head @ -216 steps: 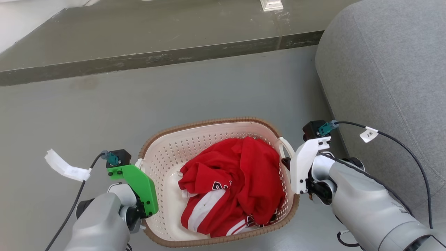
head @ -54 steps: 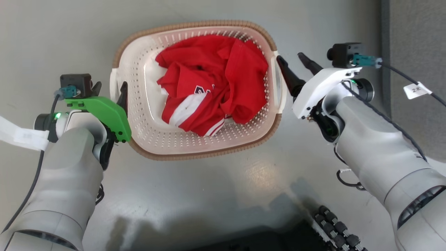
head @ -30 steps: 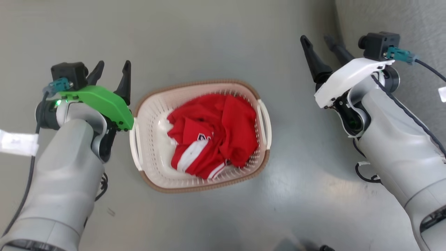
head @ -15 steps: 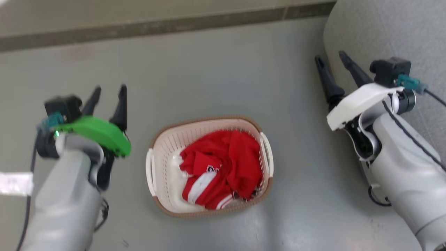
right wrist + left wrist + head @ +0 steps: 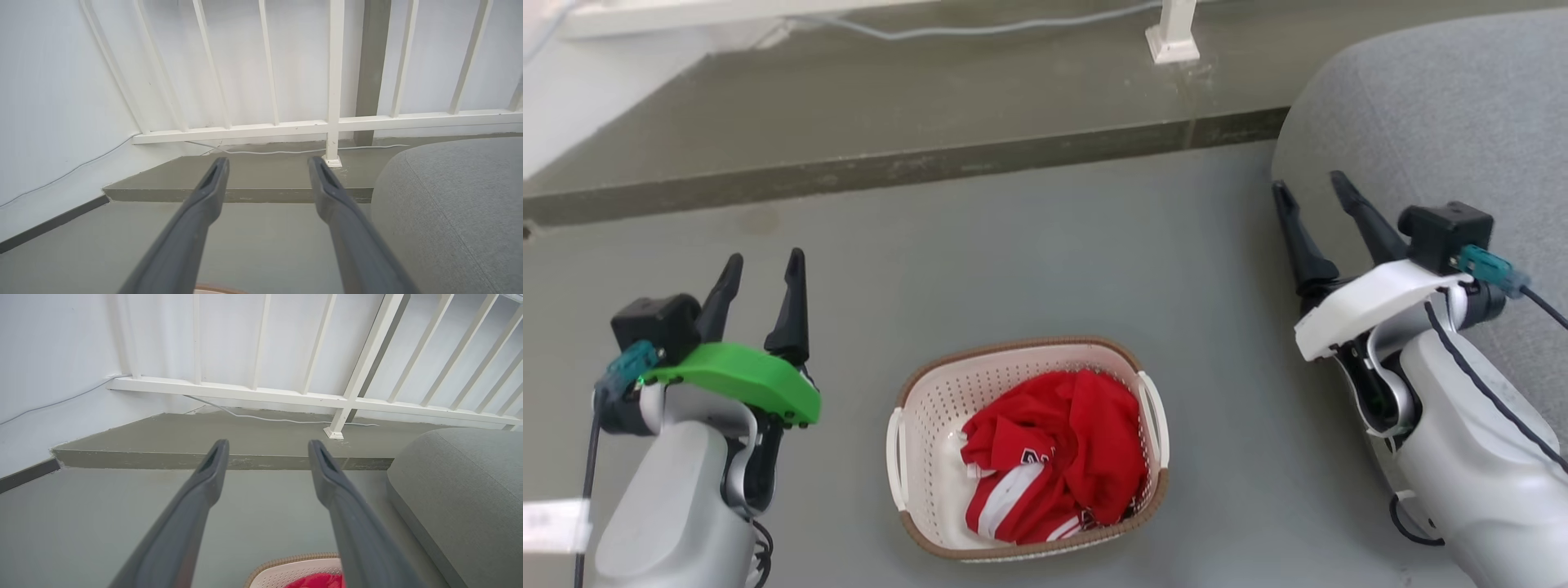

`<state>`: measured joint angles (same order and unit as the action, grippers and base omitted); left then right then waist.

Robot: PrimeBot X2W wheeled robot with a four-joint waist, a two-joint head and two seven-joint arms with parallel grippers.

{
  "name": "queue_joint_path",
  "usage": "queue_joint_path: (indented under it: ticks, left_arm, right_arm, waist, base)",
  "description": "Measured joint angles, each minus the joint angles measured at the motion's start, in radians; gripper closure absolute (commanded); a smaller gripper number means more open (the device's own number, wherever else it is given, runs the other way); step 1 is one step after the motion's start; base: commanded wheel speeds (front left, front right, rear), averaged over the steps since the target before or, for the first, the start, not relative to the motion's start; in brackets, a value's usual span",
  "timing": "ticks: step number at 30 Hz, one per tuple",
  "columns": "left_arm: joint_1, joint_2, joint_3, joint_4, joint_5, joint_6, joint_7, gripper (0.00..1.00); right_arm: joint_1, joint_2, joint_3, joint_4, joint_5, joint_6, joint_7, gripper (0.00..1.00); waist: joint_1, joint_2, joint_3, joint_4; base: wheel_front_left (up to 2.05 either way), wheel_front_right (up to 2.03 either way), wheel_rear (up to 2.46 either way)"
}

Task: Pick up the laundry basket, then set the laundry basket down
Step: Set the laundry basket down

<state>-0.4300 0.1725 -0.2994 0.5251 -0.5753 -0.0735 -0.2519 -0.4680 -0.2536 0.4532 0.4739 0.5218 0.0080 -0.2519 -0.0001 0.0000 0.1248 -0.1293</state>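
Both hands have come away from the laundry basket (image 5: 1021, 346). A couple of seconds ago their fingers were at its two side handles; now they are well apart from it on either side. The head camera has also shifted since then, and a raised step (image 5: 890, 163) is back at the top of its view.

The basket sits upright on the grey floor (image 5: 1054, 261), low in the middle of the head view, between the two arms. It is cream-white with perforated walls, a brown woven-look rim and a white loop handle on each side. A crumpled red garment with white stripes (image 5: 1054, 449) lies inside it, towards its right half.

The left hand (image 5: 765, 261), under a green cover, is at the left. Its two dark fingers are spread, point up the view and hold nothing. The right hand (image 5: 1307, 183), under a white cover, is at the right, spread the same way and empty. Its fingers are in front of a grey upholstered seat (image 5: 1421, 122).

From the left wrist, the left hand (image 5: 267, 445) frames the step and a white railing (image 5: 359, 375), with the basket's rim (image 5: 294, 559) at the bottom edge. From the right wrist, the right hand (image 5: 268, 160) is also parted, facing the same railing and a white wall.
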Motion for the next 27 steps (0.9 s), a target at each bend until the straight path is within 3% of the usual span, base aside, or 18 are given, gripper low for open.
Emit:
queue_joint_path:
  ticks: [14,27]
  left_arm:
    - [0.145,-0.019,0.065,-0.175,0.098,0.047,0.000,0.00]
    - [0.214,-0.035,0.077,-0.235,0.116,0.047,0.000,0.00]
  right_arm:
    - [0.103,-0.001,-0.078,-0.105,-0.048,-0.011,0.000,0.00]
    - [0.142,0.001,-0.100,-0.141,-0.081,-0.009,0.000,0.00]
  waist:
    - [0.0000,0.0000,-0.020,-0.003]
    - [0.0000,0.0000,-0.024,-0.003]
  base:
    - [0.00,0.00,0.00]
    - [0.00,0.00,0.00]
